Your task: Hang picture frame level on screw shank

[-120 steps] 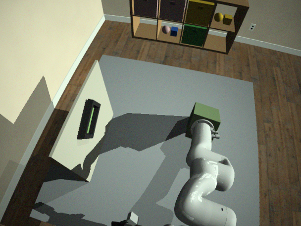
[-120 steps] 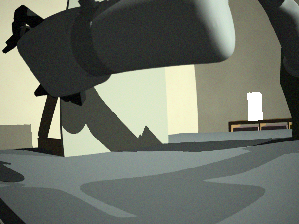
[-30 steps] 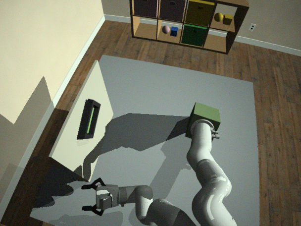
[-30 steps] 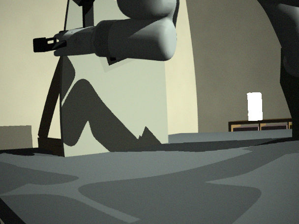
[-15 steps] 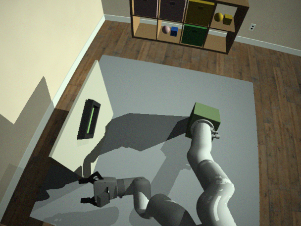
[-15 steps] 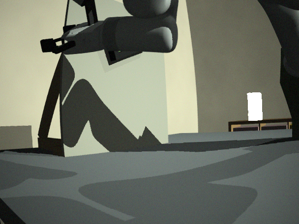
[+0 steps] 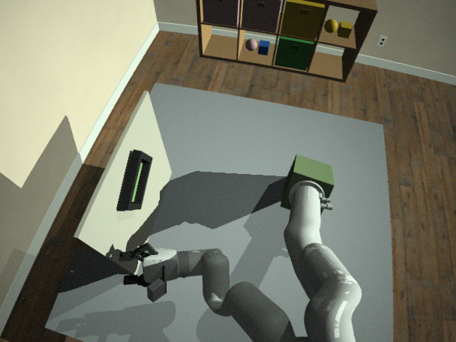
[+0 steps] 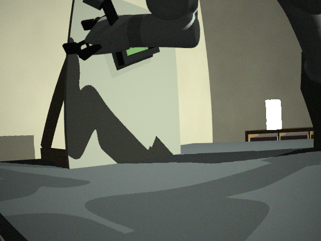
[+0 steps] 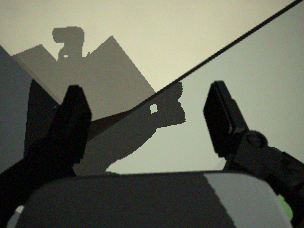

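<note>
Largest: a grey mat (image 7: 270,116) (image 8: 163,224) on a wood-plank floor (image 7: 424,180). On it, my white and grey jointed arm (image 7: 330,289) (image 8: 169,34), its far end reaching toward the board, its base on a green box-shaped block (image 7: 313,170).

Next, a pale upright flat board (image 7: 101,214) (image 8: 148,105) (image 9: 265,100), standing near the cream wall (image 7: 75,56) (image 8: 24,79) (image 9: 190,30). A dark brown strut (image 8: 54,113) slants behind it. My arm's shadow falls across the lower part of its face.

Behind, a wooden cube shelf (image 7: 360,45) (image 8: 258,129) with bins, balls and small blocks.

Smaller: the black rectangular picture frame with a green inner panel (image 7: 127,184) (image 8: 135,61) is at the board's face, tilted in the exterior view, partly hidden there by my arm. Screw not visible; seating on the shank cannot be told.

Smallest: my black-fingered gripper (image 7: 129,268) (image 8: 76,35) (image 9: 147,98), near the board's side edge, apart from the frame. Fingers spread wide, nothing between them.
</note>
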Tool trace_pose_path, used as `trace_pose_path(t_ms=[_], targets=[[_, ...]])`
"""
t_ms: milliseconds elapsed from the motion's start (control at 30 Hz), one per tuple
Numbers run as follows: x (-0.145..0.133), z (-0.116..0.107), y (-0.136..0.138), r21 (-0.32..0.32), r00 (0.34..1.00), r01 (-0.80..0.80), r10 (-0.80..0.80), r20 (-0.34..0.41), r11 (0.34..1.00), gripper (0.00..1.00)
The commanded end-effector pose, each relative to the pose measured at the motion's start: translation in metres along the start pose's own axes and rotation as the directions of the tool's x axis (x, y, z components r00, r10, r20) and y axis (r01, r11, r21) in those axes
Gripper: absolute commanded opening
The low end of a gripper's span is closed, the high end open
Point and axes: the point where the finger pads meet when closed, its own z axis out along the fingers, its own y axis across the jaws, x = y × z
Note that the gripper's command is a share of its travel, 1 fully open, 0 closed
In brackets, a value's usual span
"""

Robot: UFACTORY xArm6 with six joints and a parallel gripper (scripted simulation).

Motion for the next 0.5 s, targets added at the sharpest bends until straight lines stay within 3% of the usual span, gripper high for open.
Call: trace_pose_path(t_ms=[0, 467], targets=[[-0.0091, -0.0011, 0.0192, 0.027, 0.991, 0.13, -0.13, 0.011, 0.991, 1.0], [-0.0099, -0.0015, 0.0205, 0.028, 0.99, 0.138, -0.139, 0.012, 0.99, 1.0]])
